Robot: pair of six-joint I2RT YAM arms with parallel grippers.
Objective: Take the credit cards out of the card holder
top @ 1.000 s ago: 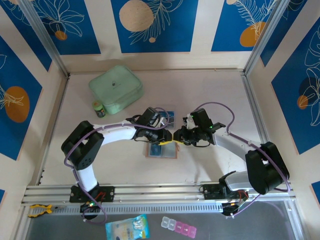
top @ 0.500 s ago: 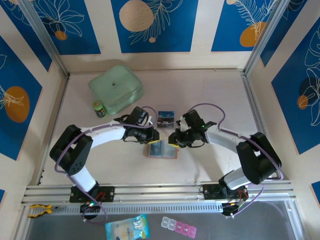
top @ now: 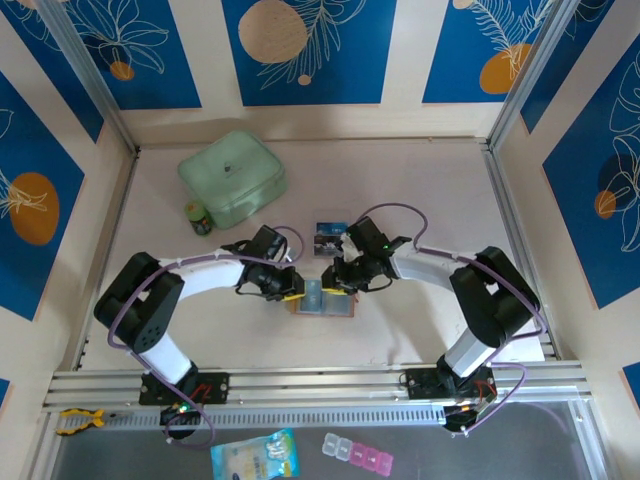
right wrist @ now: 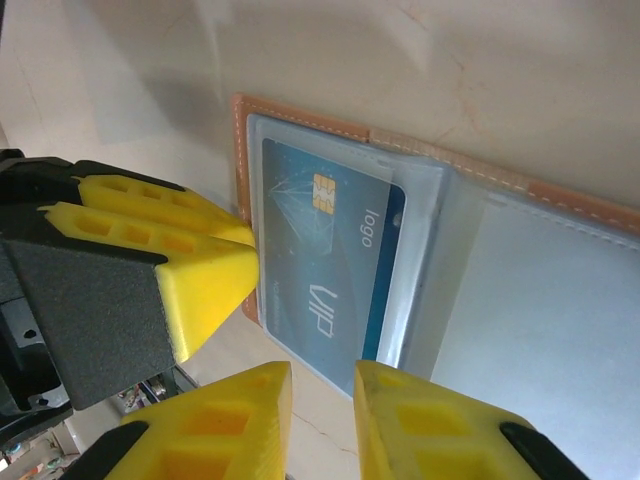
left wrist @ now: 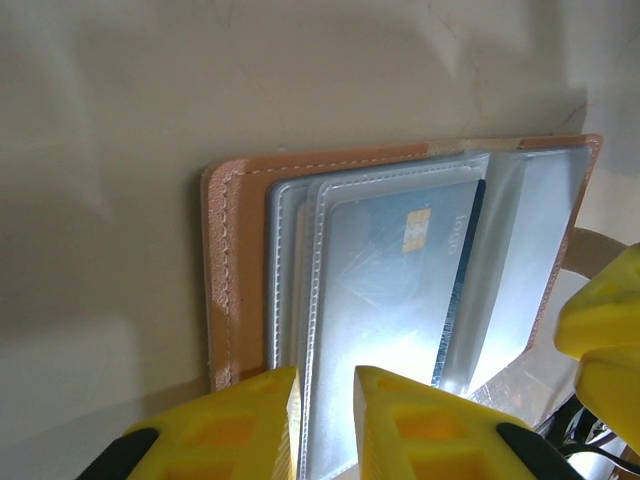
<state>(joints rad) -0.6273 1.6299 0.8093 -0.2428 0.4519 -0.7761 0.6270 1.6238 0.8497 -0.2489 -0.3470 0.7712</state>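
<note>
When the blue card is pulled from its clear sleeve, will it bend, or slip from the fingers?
The blue card looks flat with straight edges, so it probably stays stiff. Its glossy face suggests a pinch could slip. The card holder is thin and looks light, so it may drag along.

You have the tan-pink leather bifold card holder [left wrist: 222, 280] lying open and flat on the worktop [top: 430, 200], its clear grey pockets facing up. A blue credit card [right wrist: 320, 250] with a gold chip sits inside one pocket. A second dark blue card [top: 329, 240] lies loose just beyond the holder.
</note>
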